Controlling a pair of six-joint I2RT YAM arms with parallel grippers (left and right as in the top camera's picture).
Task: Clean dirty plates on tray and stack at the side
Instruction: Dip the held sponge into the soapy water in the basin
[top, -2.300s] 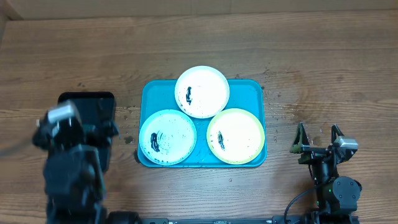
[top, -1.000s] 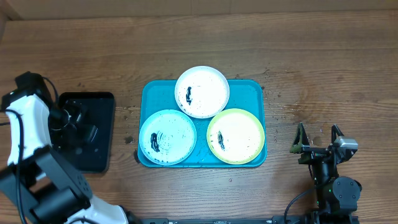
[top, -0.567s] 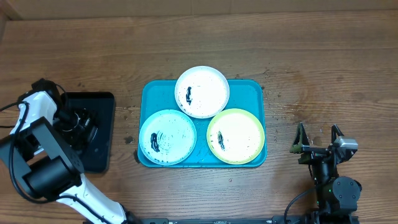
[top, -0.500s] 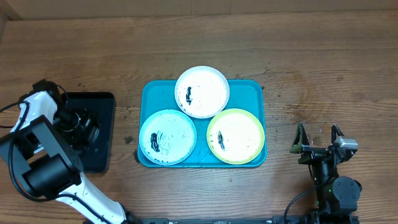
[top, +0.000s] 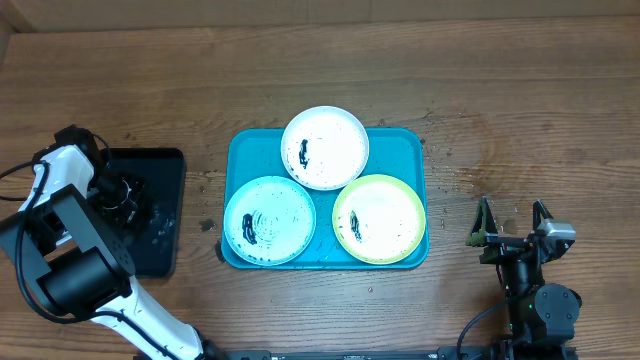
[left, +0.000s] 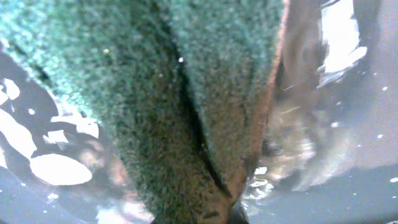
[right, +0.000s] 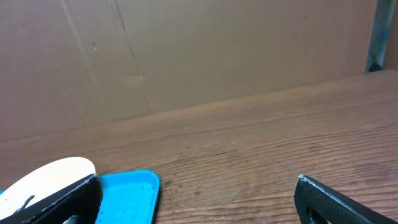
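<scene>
surface: brown wood-grain table (top: 520, 100) | backdrop: plain brown cardboard wall (right: 186, 50) | light: even

Three plates (top: 325, 148) on the tray (top: 405, 150), another tray (top: 165, 240) to its left.

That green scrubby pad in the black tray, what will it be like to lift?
Probably floppy: the pad creases down its middle. It looks rough and fibrous, so it likely won't slip. The black tray around it glistens wet, so the pad may come up soaked, heavier than it looks, and dripping.
</scene>
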